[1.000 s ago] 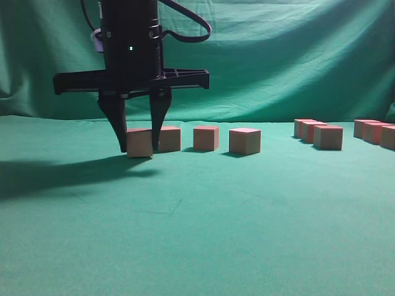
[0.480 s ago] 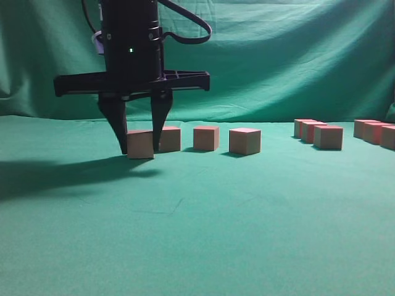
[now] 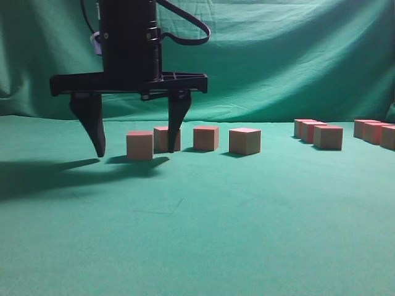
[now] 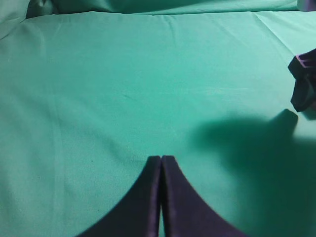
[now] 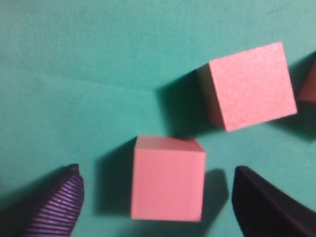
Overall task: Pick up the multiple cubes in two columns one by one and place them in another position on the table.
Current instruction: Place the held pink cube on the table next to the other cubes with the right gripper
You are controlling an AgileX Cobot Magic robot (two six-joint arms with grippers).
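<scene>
Two fingers of the right gripper (image 3: pixel 137 143) are standing wide apart, straddling the nearest cube (image 3: pixel 139 145) resting free on the table (image 3: pixel 197 234). Three more cubes (image 3: pixel 245 141) are trailing toward 3 o'clock. The left gripper (image 4: pixel 161 170) is pinching its fingers together on nothing.

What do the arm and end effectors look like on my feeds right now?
The right end effector is matte black: a boxy wrist housing, a flat crossbar and two tapering, pointed fingers. A black cable loops beside the housing. The right wrist view shows fine ribbing on one finger pad. The left end effector has dark, curved fingers narrowing to tips. No markings are readable.
</scene>
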